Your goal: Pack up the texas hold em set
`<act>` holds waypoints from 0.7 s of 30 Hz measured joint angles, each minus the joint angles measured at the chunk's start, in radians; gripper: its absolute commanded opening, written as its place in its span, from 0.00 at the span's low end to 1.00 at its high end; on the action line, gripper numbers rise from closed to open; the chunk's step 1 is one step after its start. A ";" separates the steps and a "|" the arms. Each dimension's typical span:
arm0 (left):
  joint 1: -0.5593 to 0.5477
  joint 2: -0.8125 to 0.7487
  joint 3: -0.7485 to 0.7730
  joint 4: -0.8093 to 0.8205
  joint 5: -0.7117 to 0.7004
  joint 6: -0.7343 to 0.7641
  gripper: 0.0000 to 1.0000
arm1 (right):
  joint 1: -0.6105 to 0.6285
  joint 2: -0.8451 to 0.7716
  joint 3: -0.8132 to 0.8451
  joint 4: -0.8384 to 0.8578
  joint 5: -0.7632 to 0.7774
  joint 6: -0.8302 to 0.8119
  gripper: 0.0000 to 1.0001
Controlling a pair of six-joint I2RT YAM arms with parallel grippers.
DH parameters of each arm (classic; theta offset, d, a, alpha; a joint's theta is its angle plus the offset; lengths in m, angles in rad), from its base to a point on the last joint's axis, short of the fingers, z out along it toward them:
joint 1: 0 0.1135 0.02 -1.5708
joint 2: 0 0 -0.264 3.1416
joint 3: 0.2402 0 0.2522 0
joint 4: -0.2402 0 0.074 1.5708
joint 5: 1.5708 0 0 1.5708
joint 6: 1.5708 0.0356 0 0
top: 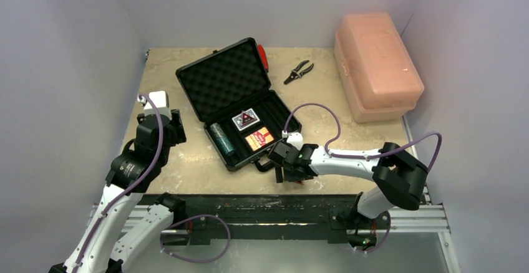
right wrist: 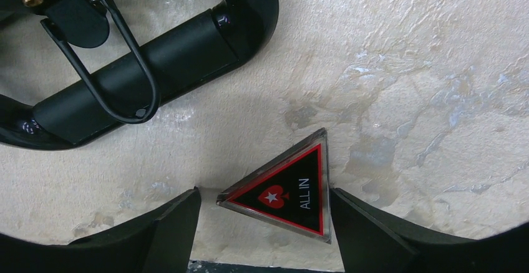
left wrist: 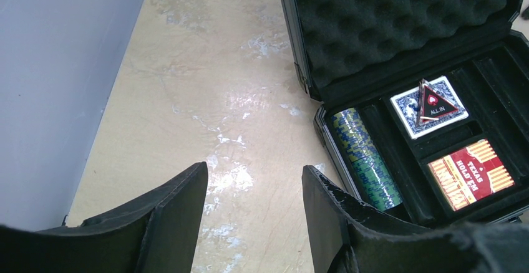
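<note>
The triangle (right wrist: pixel 287 192) was straddled by the right gripper (right wrist: pixel 264 214) — jaws apart, unclamped; closure was needed next, then carriage to the briefcase (right wrist: pixel 168 48) at eleven o'clock.

free: tabletop (left wrist: pixel 187 98) left of briefcase (top: pixel 224 80) | blocked: handle (right wrist: pixel 187 42) near triangle (right wrist: pixel 287 189)

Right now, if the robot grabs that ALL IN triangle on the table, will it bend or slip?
Probably stiff: the ALL IN triangle has crisp straight edges and a clear hard-looking rim. It lies flat, so it shouldn't roll. Its glossy, thin sides might slip between the fingers.
</note>
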 measured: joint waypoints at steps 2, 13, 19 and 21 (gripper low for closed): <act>0.000 0.000 0.000 0.000 0.000 0.000 0.57 | 0.001 0.000 -0.002 0.004 0.001 0.002 0.77; 0.000 0.000 0.000 0.000 -0.006 0.000 0.57 | 0.003 -0.001 -0.008 0.014 0.011 0.014 0.75; 0.000 0.000 0.000 0.000 -0.007 0.000 0.57 | 0.006 -0.001 -0.009 0.010 0.020 0.039 0.73; 0.000 0.000 0.000 0.000 -0.007 0.000 0.57 | 0.006 -0.003 -0.011 0.010 0.026 0.053 0.70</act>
